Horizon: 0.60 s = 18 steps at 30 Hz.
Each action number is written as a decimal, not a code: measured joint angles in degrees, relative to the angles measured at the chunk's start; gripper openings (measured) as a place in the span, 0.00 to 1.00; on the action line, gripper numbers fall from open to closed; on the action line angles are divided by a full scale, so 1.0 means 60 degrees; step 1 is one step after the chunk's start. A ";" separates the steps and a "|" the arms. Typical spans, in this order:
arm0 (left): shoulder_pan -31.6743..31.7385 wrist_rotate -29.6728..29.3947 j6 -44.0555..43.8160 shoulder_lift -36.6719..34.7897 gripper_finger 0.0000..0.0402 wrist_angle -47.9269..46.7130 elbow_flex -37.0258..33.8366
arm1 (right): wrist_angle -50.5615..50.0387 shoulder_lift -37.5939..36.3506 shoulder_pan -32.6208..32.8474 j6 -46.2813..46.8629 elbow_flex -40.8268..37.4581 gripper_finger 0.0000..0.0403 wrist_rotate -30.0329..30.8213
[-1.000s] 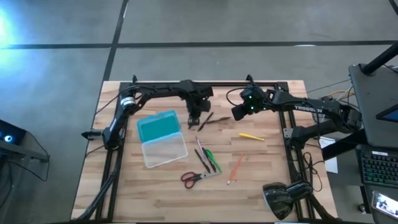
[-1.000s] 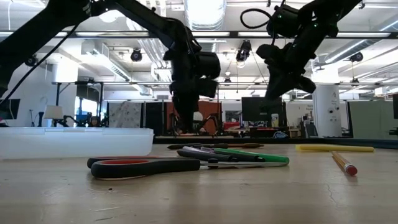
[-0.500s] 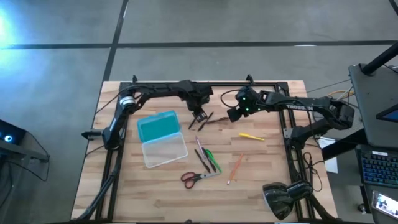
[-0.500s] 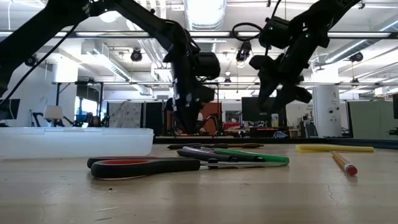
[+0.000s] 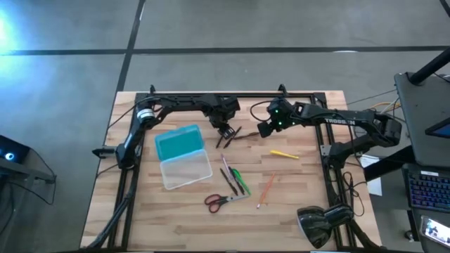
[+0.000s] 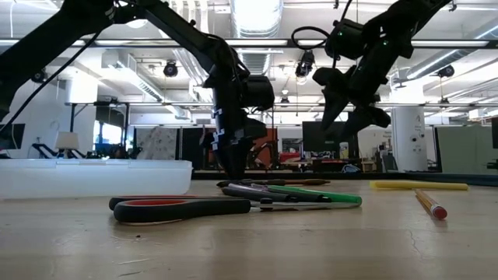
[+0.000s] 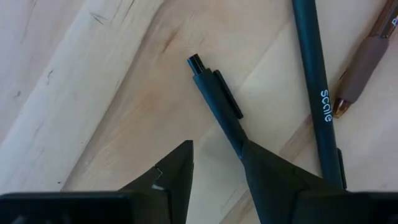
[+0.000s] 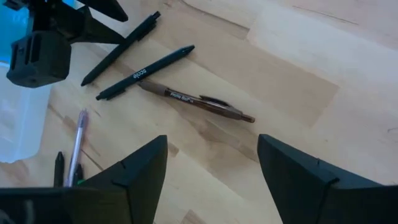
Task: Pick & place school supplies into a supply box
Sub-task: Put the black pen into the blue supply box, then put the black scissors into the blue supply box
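- Two arms of mine reached over the far half of the wooden table (image 5: 295,204), both low near the back edge.
- Supply box (image 5: 181,156) lay open on the table's left part: turquoise lid toward the back, clear tray toward the front, nothing visible in the tray.
- L gripper (image 5: 225,131) was down just right of the box lid; fingers (image 7: 171,177) stood partly apart, holding nothing. One fingertip overlapped the near end of a dark pen (image 7: 216,102) lying flat on the wood; couldn't tell if it touched.
- R gripper (image 5: 266,128) hung above the table, right of the L one, fingers (image 8: 140,168) spread wide, empty.
- Red-handled scissors (image 5: 223,201) lay toward the front, center.
- Green marker (image 5: 240,180) and thin pens (image 5: 228,176) lay bunched just behind the scissors.
- Orange pencil (image 5: 266,190) lay right of the marker, apart from it.
- Second dark pen (image 8: 145,72) and a brown pen (image 8: 199,101) lay beside the first, between my two grippers.
- Short yellow stick (image 5: 284,154) lay alone, toward the right side.
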 joint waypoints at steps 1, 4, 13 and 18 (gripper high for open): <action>0.0003 0.0014 -0.0007 -0.0002 0.31 -0.0002 -0.0002 | -0.0007 0.0000 0.0000 0.0000 0.0000 0.59 0.0001; 0.0062 0.0064 -0.0071 -0.0051 0.31 -0.0005 -0.0017 | -0.0054 -0.0004 0.0000 -0.0004 0.0000 0.59 0.0001; 0.0107 0.0069 -0.0323 -0.0252 0.31 -0.0117 0.0463 | -0.0116 -0.0004 0.0000 -0.0043 0.0000 0.60 0.0008; -0.0116 0.0642 0.0605 -0.0513 0.31 -0.0411 0.0486 | -0.0217 -0.0004 0.0000 -0.0216 0.0000 0.60 -0.0092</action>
